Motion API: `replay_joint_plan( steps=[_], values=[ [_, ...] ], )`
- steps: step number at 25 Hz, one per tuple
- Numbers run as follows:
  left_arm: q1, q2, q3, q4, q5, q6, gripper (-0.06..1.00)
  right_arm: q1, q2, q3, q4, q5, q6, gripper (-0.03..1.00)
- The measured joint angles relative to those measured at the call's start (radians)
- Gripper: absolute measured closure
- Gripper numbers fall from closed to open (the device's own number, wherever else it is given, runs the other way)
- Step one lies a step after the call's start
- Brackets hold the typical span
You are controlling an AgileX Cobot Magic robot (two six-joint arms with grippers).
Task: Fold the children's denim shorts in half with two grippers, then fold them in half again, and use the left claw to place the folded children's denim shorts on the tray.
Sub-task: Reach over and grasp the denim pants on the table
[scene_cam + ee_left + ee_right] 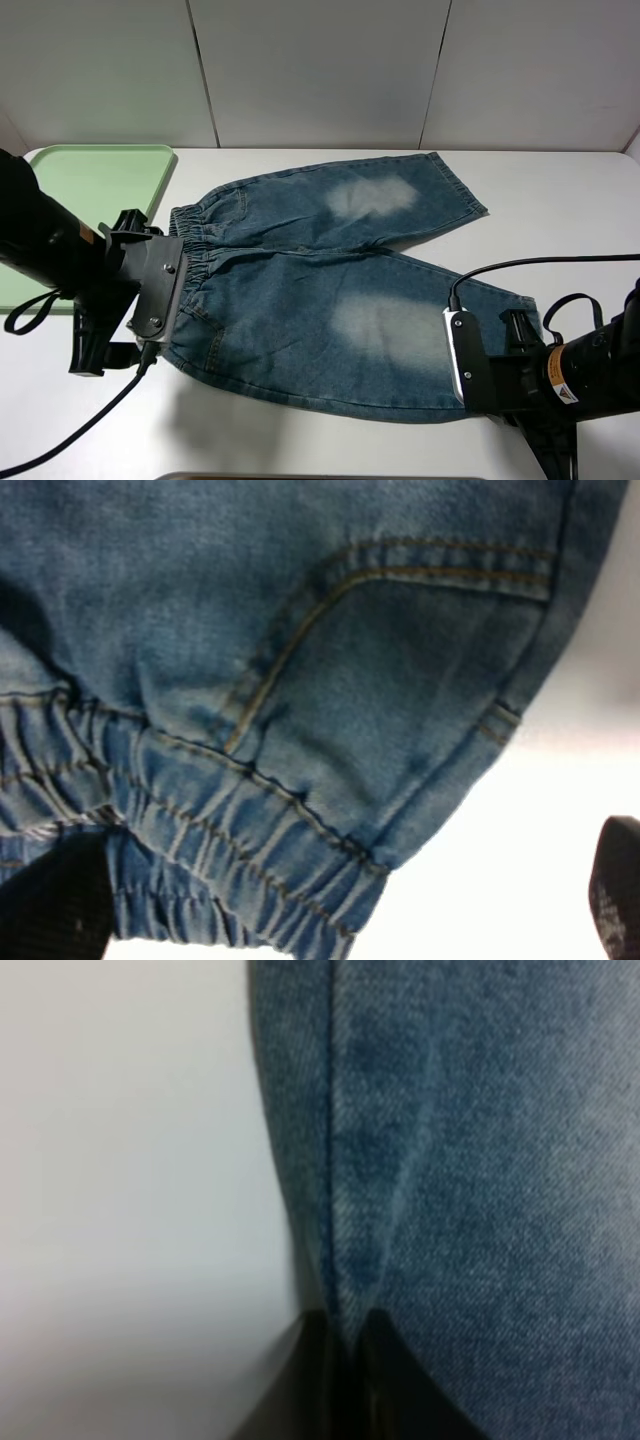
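Denim shorts [330,290] are laid flat on the tabletop [560,200], with the tray [90,165] at 10 o'clock of them, just beside the waistband. Their long axis is run from 9 to 3 o'clock: the gathered waistband is turned to 9 o'clock and both leg hems to 3 o'clock, the far leg angled slightly toward 2. The near leg's hem, at 4 o'clock of the garment, is pinched by the clenched right gripper [462,355], and a small ridge of cloth is seen between its fingers. The left gripper [165,300] is held released, jaws wide, astride the near waistband corner at 8 o'clock; nothing is grasped by it yet. The first fold appears to be in preparation. To do it well, the left jaws should be closed on the full elastic thickness before any lift. Both corners should then be raised together and carried toward 12 o'clock, so that the edges are matched without dragging.
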Motion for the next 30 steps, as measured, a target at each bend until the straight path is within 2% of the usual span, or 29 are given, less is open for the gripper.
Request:
replay_joint_plan(
  steps=[6,11,21,26,30],
  values=[
    [0.000,-0.001,0.080,0.001,-0.085,0.098,0.00,-0.001,0.002,0.000,0.000,-0.007,0.018,0.98],
    [0.000,0.001,0.107,0.002,-0.183,0.115,0.00,-0.001,0.006,-0.037,0.049,-0.005,0.045,0.98],
    [0.000,0.173,0.110,0.001,-0.274,0.143,0.01,-0.001,0.006,-0.042,0.067,-0.003,0.055,0.98],
    [0.000,0.179,0.110,0.000,-0.303,0.143,0.04,-0.001,0.006,-0.042,0.069,-0.003,0.055,0.98],
    [0.000,0.185,0.110,0.000,-0.332,0.143,0.12,-0.001,0.006,-0.042,0.069,-0.003,0.055,0.98]
  ],
)
